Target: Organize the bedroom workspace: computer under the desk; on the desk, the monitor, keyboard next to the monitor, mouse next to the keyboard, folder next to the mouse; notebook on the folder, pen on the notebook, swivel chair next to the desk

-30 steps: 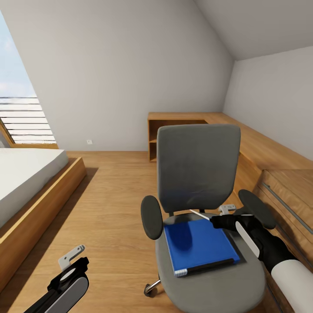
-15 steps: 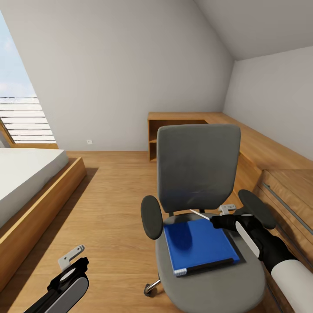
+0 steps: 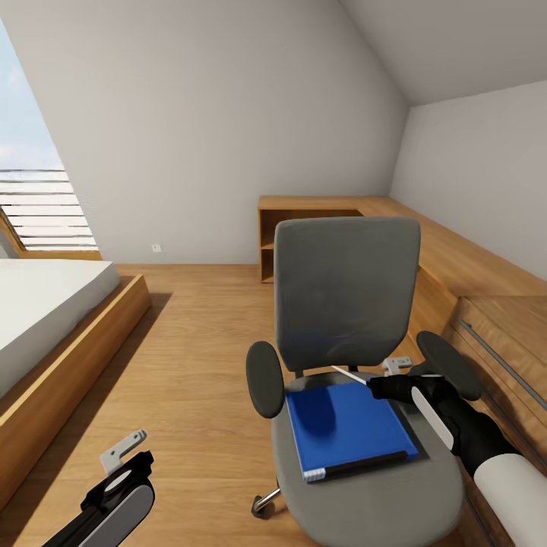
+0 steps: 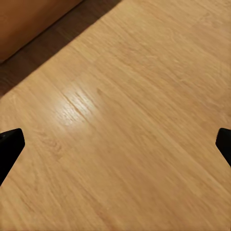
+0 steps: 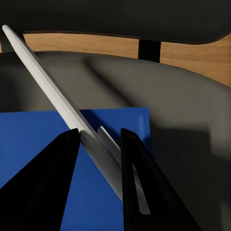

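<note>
Right tool (image 3: 377,388) is closed on a thin white pen (image 5: 62,103), pinched low on the shaft; the pen sticks out at a slant past the fingertips (image 5: 72,137). It hangs just above the far right corner of the blue folder (image 3: 349,429); contact with the cover cannot be told.

The folder lies flat on the seat of the swivel chair (image 3: 346,304), spine edge with white pages toward the robot, roughly centred between the black armrests. The right armrest (image 3: 448,363) sits just beside the right wrist.

Step in hand, as judged: the folder is to be taken off the seat, but this tool is occupied by the pen. Suggested handling:
- The pen should be kept clamped or set down somewhere stable first; it should not be dropped onto the folder, where it could roll off.
- The folder should be gripped at an overhanging or near edge, since a flat cover offers no bite from above.
- The armrest should be cleared on the lift-out.
- The chair may roll or swivel if pushed sideways.

Left tool (image 4: 115,144) is spread wide, holding nothing, pointed at bare wooden floor (image 4: 125,96), low at the robot's left near the bed frame (image 3: 68,357). It is the free one for the folder.

The desk is not identified here; a wooden chest (image 3: 501,334) stands right of the chair.
</note>
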